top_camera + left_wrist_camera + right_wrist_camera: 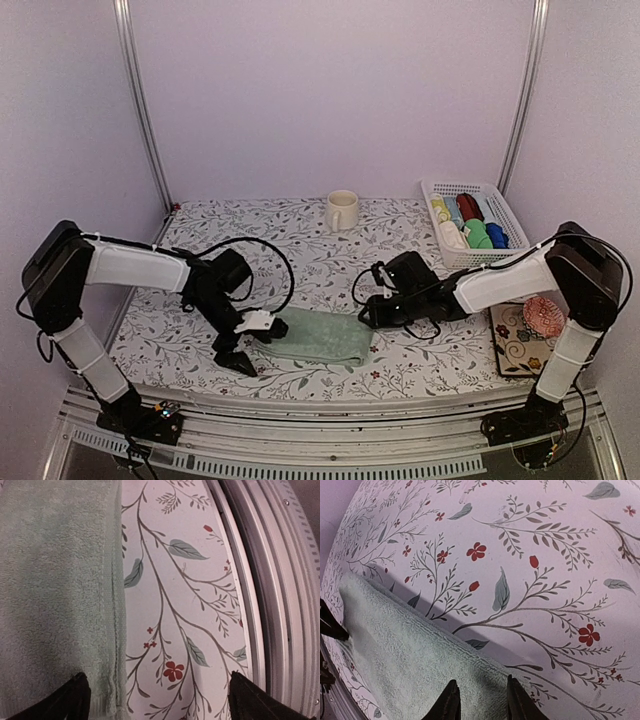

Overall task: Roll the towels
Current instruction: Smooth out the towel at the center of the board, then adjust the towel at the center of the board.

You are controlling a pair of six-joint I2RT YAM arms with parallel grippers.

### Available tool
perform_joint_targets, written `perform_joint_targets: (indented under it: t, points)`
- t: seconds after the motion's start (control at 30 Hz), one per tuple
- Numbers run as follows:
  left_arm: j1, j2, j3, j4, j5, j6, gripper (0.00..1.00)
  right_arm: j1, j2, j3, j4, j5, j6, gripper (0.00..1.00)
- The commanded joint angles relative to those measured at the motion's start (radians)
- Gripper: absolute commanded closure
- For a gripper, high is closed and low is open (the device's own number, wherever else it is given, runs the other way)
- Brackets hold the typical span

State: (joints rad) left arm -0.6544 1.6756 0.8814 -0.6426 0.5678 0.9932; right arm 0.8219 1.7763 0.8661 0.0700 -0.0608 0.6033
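A pale sage green towel [318,337] lies folded flat at the front middle of the floral table. It also shows in the left wrist view [55,590] and in the right wrist view [405,675]. My left gripper [243,343] is at the towel's left end, wide open; its midpoint [160,707] is over bare table beside the hemmed edge, and one finger [75,700] is over the cloth. My right gripper [370,313] is at the towel's right far corner. Its midpoint [481,705] is low over the cloth, with the jaws a little apart. No cream towel with a blue mark shows on the table.
A cream mug [341,211] stands at the back middle. A white basket [506,216] at the back right holds several rolled cloths. A pink dish [543,315] sits on a patterned mat at the right. The table's metal front rail [270,580] runs close to the left gripper.
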Motion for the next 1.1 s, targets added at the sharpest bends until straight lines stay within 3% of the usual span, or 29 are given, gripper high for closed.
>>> perform_joint_targets:
  t: [0.0,0.2,0.4,0.6,0.83,1.07]
  points:
    - [-0.016,-0.108,-0.008,0.078,-0.039,-0.097,0.03,-0.009,-0.09,-0.024,-0.033,0.012,-0.039,0.63]
    - [-0.102,-0.25,-0.17,0.33,-0.206,-0.123,0.03,-0.01,-0.221,-0.038,-0.094,0.064,-0.065,0.4]
    - [-0.212,-0.299,-0.289,0.498,-0.373,-0.118,0.03,-0.01,-0.351,-0.058,-0.142,0.135,-0.104,0.0]
    - [-0.292,-0.234,-0.323,0.656,-0.578,-0.143,0.03,-0.01,-0.4,-0.076,-0.158,0.163,-0.12,0.01]
    - [-0.302,-0.122,-0.332,0.767,-0.695,-0.134,0.03,-0.01,-0.393,-0.087,-0.169,0.177,-0.129,0.01]
    - [-0.187,-0.045,-0.262,0.831,-0.689,-0.085,0.04,-0.011,-0.384,-0.101,-0.146,0.167,-0.139,0.01]
